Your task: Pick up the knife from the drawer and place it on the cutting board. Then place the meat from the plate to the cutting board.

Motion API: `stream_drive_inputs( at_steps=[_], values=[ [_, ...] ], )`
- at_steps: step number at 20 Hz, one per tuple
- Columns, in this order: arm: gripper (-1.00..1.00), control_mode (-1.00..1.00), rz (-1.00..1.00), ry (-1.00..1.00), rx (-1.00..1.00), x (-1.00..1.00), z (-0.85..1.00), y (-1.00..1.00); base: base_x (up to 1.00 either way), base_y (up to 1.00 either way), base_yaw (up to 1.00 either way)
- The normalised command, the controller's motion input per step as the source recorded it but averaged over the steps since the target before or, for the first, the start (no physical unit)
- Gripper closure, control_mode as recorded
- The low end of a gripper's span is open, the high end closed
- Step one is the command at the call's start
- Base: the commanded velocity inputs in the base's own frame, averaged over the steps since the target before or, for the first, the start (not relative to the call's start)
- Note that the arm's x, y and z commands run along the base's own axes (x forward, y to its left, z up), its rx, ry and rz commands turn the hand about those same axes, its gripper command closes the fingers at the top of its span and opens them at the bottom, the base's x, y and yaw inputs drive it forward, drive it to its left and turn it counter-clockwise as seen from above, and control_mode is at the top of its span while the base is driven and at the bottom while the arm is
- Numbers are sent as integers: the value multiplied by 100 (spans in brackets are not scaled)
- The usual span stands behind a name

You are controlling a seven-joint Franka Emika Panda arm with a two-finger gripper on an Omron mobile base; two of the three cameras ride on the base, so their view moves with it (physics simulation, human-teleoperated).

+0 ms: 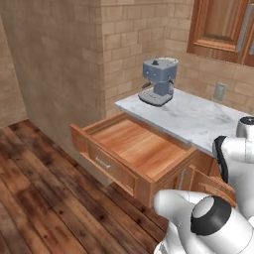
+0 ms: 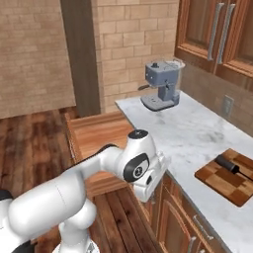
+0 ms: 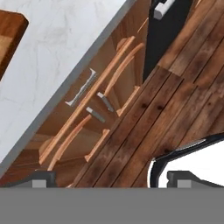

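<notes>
Hand view looks down past the gripper (image 3: 107,180), its jaws spread wide on nothing, hanging over the wooden floor (image 3: 175,92) beside the lower cabinet doors (image 3: 94,118) and marble counter (image 3: 57,52). Right base view shows the knife (image 2: 231,167) already lying on the checkered cutting board (image 2: 225,180), with the drawer (image 1: 134,149) open and bare. I cannot see the meat or its plate; the meat is likely soft, light and slippery, best pinched gently across its middle.

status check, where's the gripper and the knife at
Gripper open, empty, low beside cabinet fronts. Black-handled knife lying on checkered wooden cutting board. Reddish-brown wooden drawer open. Nothing blocking.
</notes>
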Motion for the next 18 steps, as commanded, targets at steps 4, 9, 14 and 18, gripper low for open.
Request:
stream_drive_inputs(
  at_steps=[4,9,14,18],
  values=[
    [-100,100,0,0,0,0,0,0,-34,15,-37],
    [-100,100,0,0,0,0,0,0,-41,0,-52],
    [-100,100,0,0,0,0,0,0,-44,0,-60],
    [-100,100,0,0,0,0,0,0,-40,-3,-60]
  ],
)
